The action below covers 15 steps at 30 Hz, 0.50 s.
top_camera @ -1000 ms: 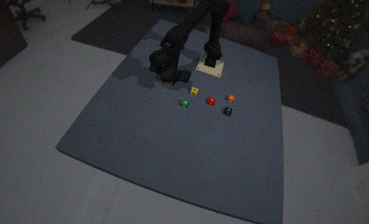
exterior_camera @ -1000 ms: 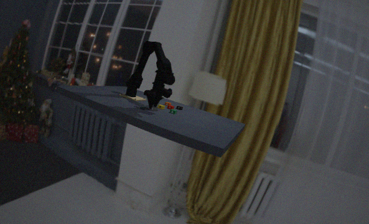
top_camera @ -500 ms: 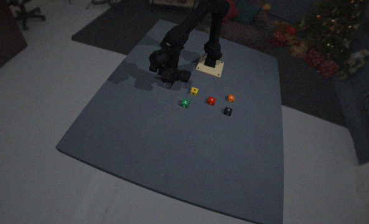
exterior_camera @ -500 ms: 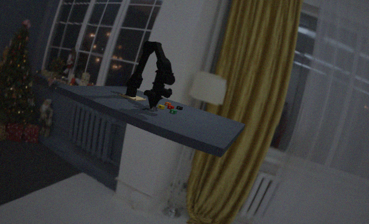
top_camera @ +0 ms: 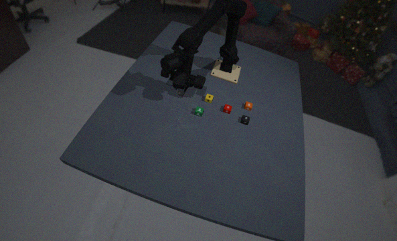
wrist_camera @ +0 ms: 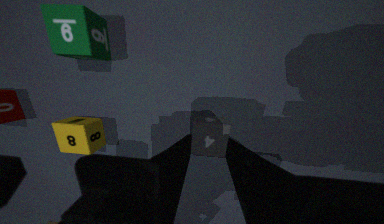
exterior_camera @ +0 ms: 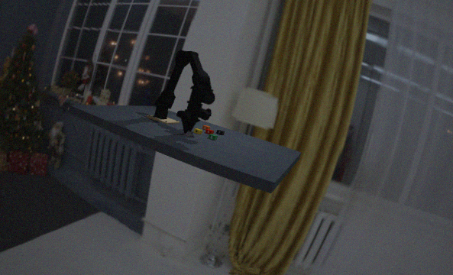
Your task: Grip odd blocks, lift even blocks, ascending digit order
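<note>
My gripper (wrist_camera: pixel 208 140) (top_camera: pixel 181 92) (exterior_camera: pixel 189 133) points down and is shut on a dim grey block (wrist_camera: pixel 209 131), low at the table top; any gap below it is too dark to tell. A pale mark on the block looks like a 4. A yellow block (top_camera: pixel 209 98) (exterior_camera: pixel 198 131) (wrist_camera: pixel 73 139) shows 8. A green block (top_camera: pixel 199 111) (exterior_camera: pixel 212 137) (wrist_camera: pixel 70 32) shows a 6 or 9 with a bar, seemingly upside down. A red block (top_camera: pixel 227 108) (exterior_camera: pixel 209 131) (wrist_camera: pixel 4 107) shows 0. An orange block (top_camera: pixel 248 106) (exterior_camera: pixel 206 127) and a black block (top_camera: pixel 245 120) (exterior_camera: pixel 220 132) have digits too small to read.
The yellow block is the nearest neighbour of the gripper, with green beyond it. The arm's pale base plate (top_camera: pixel 221 75) (exterior_camera: pixel 170 121) is behind the blocks on the blue-grey table (top_camera: pixel 185 167) (exterior_camera: pixel 249 153). The arm casts dark shadows around the gripper.
</note>
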Tool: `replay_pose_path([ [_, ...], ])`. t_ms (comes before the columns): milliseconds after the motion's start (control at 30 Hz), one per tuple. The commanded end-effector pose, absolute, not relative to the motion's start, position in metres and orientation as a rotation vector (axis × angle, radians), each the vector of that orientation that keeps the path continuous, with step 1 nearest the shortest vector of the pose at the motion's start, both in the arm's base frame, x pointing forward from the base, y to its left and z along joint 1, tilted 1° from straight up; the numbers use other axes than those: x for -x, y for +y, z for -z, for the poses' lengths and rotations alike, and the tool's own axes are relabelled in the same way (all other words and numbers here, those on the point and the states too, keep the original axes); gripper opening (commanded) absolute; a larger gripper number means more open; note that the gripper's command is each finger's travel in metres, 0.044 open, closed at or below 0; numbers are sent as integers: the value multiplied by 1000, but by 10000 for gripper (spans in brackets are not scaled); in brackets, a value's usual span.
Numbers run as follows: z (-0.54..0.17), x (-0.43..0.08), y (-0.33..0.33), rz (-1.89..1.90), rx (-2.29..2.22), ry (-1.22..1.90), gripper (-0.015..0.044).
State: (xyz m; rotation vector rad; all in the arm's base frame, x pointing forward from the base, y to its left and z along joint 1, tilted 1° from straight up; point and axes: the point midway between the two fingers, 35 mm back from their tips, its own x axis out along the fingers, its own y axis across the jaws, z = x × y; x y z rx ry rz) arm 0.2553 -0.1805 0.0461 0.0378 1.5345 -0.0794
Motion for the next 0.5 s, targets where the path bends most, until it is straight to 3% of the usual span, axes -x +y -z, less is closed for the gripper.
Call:
replay_pose_path([
  [0, -51, -255, -180, 72, -34, 1533, 120],
  [467, -60, -255, -180, 72, -34, 1533, 120],
])
